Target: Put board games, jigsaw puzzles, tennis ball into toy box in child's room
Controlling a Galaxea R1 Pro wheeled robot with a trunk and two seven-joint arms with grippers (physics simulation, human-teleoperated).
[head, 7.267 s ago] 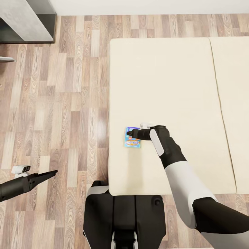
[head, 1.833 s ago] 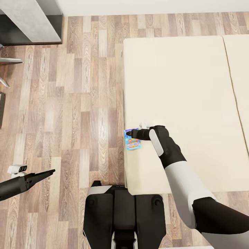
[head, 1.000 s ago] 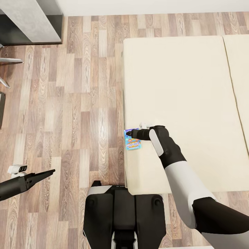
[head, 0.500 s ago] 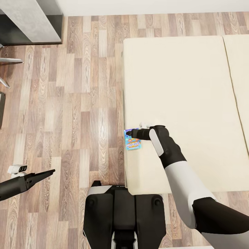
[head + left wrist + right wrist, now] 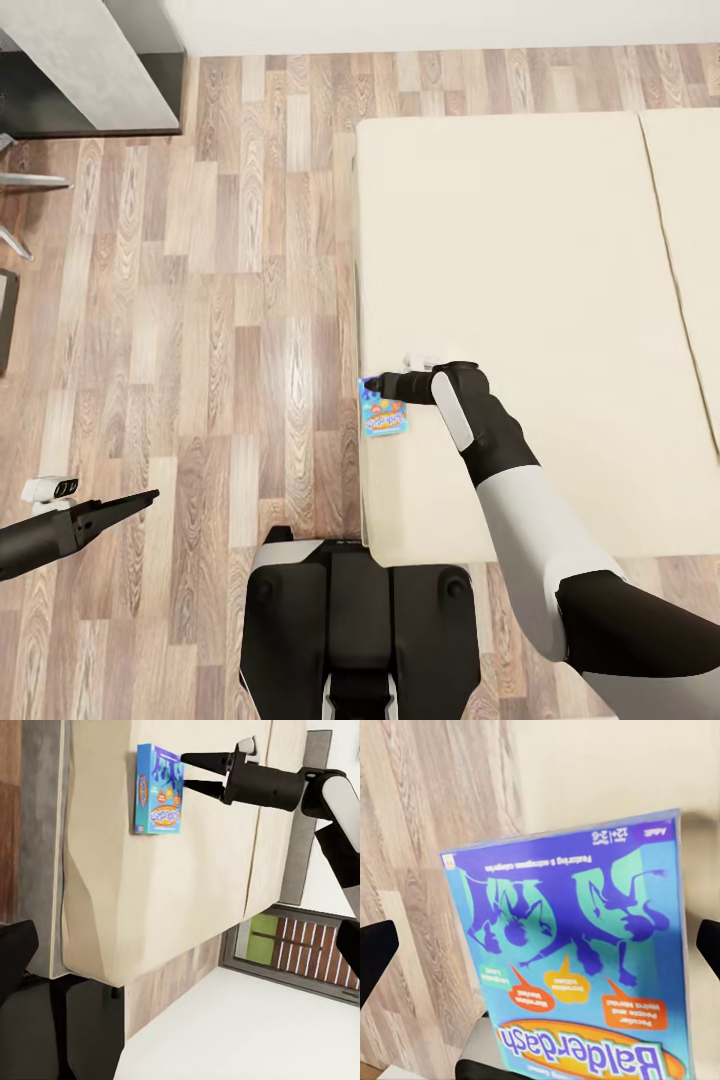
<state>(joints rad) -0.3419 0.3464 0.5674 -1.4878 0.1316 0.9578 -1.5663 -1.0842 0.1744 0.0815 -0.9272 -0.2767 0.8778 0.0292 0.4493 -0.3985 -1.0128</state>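
A blue board game (image 5: 385,409) with cartoon print lies flat at the left edge of the bed (image 5: 520,250). My right gripper (image 5: 377,384) hovers low over the box's far end, open. In the left wrist view, its two black fingers (image 5: 196,757) are spread just off the long edge of the game (image 5: 157,789). The right wrist view looks down on the printed lid (image 5: 577,967), with my right gripper (image 5: 540,941) straddling it. My left gripper (image 5: 148,496) hangs open over the floor at the lower left, holding nothing.
Wood-plank floor (image 5: 200,300) runs along the bed's left side. A grey desk corner (image 5: 90,65) stands at the far left, with chair legs (image 5: 25,185) below it. My own dark base (image 5: 355,620) sits against the bed's near corner.
Since 7.3 s ago the board game has gone from well inside the mattress to its left edge, the right gripper still over it. In the last half second the view tilted slightly.
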